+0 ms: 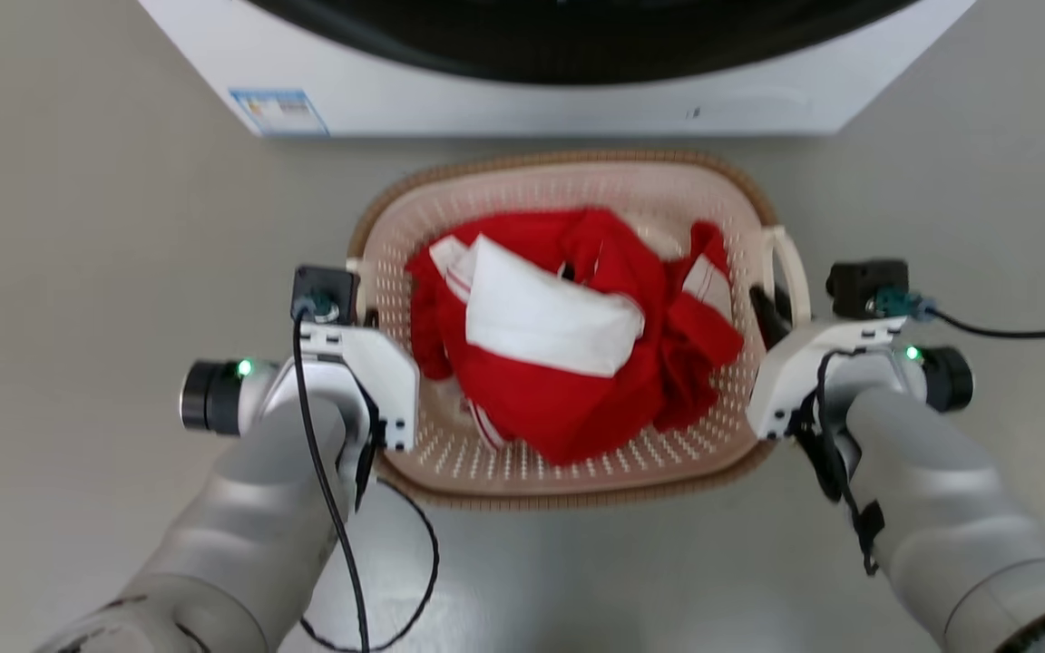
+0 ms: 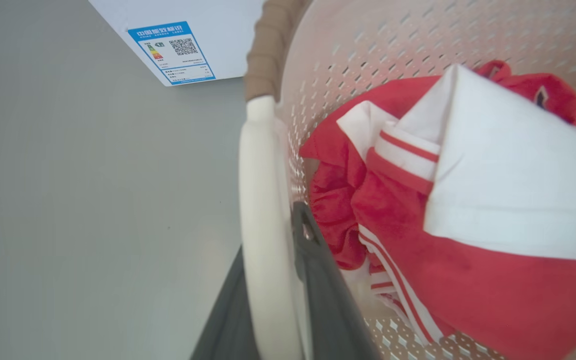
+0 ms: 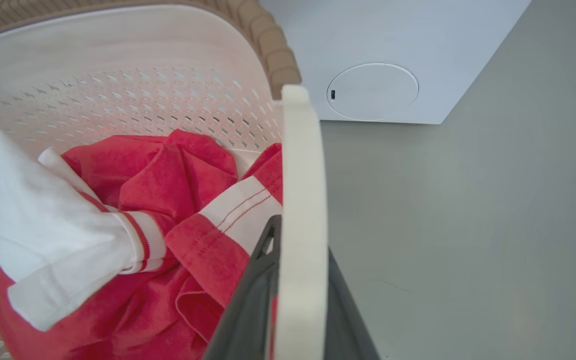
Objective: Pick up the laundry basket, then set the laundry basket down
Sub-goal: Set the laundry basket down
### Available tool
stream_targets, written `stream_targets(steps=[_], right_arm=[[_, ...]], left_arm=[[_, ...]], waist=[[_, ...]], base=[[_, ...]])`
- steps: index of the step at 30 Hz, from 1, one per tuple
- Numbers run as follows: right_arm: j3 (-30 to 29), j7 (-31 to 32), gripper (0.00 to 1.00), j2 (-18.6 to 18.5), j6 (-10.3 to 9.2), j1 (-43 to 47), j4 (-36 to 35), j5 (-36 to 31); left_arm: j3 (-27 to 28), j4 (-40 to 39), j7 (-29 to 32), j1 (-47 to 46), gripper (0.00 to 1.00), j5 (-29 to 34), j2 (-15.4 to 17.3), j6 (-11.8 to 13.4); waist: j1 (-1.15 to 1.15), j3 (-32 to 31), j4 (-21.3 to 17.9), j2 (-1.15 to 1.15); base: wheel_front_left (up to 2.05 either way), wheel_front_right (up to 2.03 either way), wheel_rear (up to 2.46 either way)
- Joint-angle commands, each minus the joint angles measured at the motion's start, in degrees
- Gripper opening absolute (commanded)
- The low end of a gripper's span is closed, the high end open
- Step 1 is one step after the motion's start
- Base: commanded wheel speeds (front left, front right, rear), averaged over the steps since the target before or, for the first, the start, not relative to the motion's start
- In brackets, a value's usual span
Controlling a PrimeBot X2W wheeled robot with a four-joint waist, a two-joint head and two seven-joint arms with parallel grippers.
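Note:
The laundry basket point(image 1: 568, 186) sits in the middle of the head view, cream and perforated with a brown rim, holding red and white clothes point(image 1: 568, 336). My left gripper point(image 1: 361, 313) is at its left side, and in the left wrist view the gripper point(image 2: 268, 235) has its dark fingers point(image 2: 318, 280) pressed on both sides of the white loop handle point(image 2: 260, 165). My right gripper point(image 1: 781, 313) is at the right side, and the right wrist view shows that gripper point(image 3: 300, 240) clamped the same way on the other handle point(image 3: 300, 165). Whether the basket rests on the floor I cannot tell.
A white washing machine point(image 1: 532, 91) with a blue label point(image 1: 278, 111) stands just beyond the basket's far rim. Grey floor point(image 1: 78, 272) spreads to both sides and toward me. Black cables point(image 1: 341, 535) hang from both wrists.

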Motion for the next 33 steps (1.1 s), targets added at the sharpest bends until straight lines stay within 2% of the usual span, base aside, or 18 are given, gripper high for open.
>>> stream_targets(steps=[1,11,20,33], right_arm=[[0.65,-1.1,0.0,1.15,0.42,0.04,-0.94,-0.91],[-4.64,-2.36,0.0,0.61,0.42,-5.38,-0.92,-6.36],[-12.55,-2.41,0.0,-0.14,0.42,-6.6,-4.54,-13.93],[-20.25,-2.42,0.0,0.76,0.42,-6.73,-5.33,-21.75]], left_arm=[[0.71,-0.07,-1.0,-2.07,0.0,0.75,0.67,0.77],[1.84,-0.13,-3.07,-9.23,0.0,2.92,0.75,2.87],[7.99,-6.17,-3.14,-11.14,0.0,10.45,3.97,5.41],[13.32,-6.11,-3.14,-11.93,0.0,17.2,3.98,4.75]], waist=[[0.0,3.64,0.19,0.0],[0.0,13.42,-0.16,0.0],[0.0,18.49,-0.67,0.0],[0.0,21.83,-1.53,0.0]], base=[[0.0,0.0,0.0],[0.0,0.0,0.0],[0.0,0.0,0.0],[0.0,0.0,0.0]])
